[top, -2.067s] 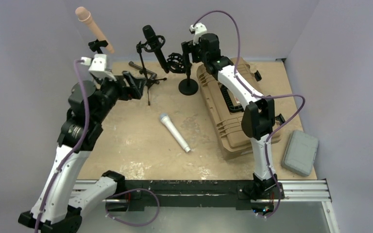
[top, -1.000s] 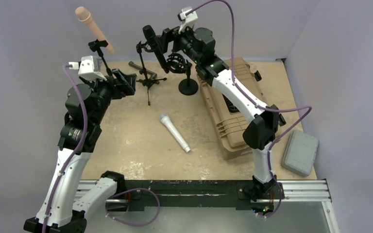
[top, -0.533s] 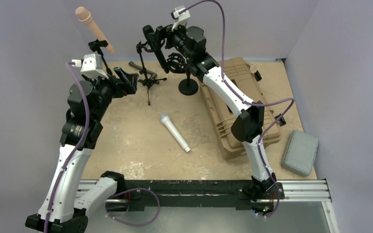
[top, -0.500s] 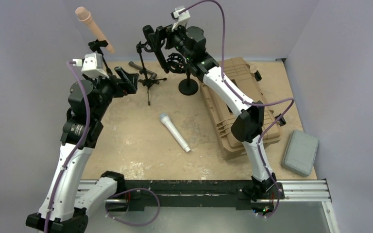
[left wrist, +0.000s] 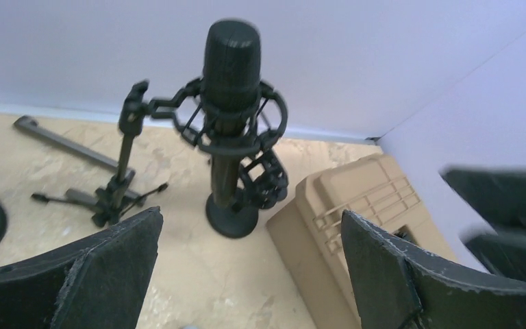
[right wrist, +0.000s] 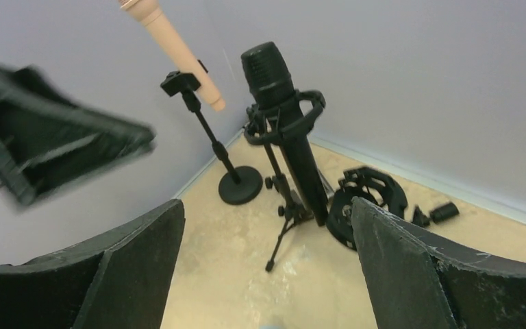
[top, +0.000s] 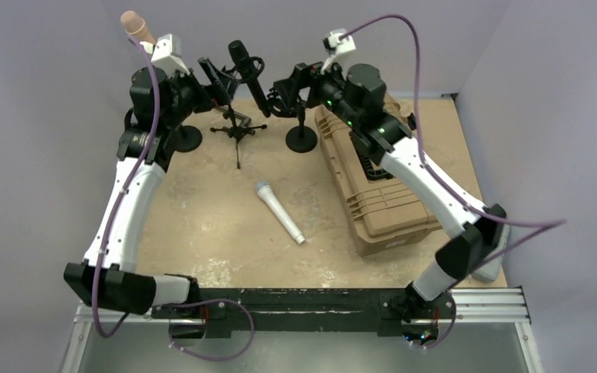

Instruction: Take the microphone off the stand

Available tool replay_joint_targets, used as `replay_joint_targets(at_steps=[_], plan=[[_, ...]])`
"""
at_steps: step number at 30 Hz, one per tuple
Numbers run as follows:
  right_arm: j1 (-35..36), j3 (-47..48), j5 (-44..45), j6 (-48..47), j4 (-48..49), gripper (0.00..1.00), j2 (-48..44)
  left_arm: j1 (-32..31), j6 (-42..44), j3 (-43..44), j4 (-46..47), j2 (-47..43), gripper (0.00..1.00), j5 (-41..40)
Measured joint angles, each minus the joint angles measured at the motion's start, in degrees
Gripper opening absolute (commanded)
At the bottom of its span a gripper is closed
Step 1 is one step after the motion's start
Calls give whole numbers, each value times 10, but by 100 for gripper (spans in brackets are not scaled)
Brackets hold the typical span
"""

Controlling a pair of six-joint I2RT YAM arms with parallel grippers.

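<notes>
Fingers (left wrist: 96, 274) of the left end effector (left wrist: 246, 274) are spread wide with nothing between them, and the right end effector (right wrist: 267, 274) is likewise wide apart and grips nothing. Seen from above, both hang in the air over the back of the counter (top: 202, 225), one on each side of the black microphone (top: 245, 66), near it but apart from it. That microphone sits in the ring of a shock mount (left wrist: 246, 145) carried by a small tripod stand (top: 237, 128), with its head up, its body tilted and its lower end pointing toward the right. Just right of it, a round-base stand (top: 301, 138) carries a second shock mount (top: 284, 99), which is empty. At the back left corner a peach microphone (top: 134, 23) leans in the clip of a tall stand (top: 186, 138). A silver microphone (top: 280, 213) lies flat on the counter, well apart from the stands, and a tan case (top: 381, 194) lies under the right arm. Each wrist view shows the other end effector as a dark blur at its edge.
</notes>
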Motion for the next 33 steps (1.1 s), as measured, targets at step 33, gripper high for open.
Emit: replay_joint_targets(at_steps=[33], plan=[[-4, -281, 32, -18, -69, 88, -317, 15, 2, 283, 6, 303, 66, 70]])
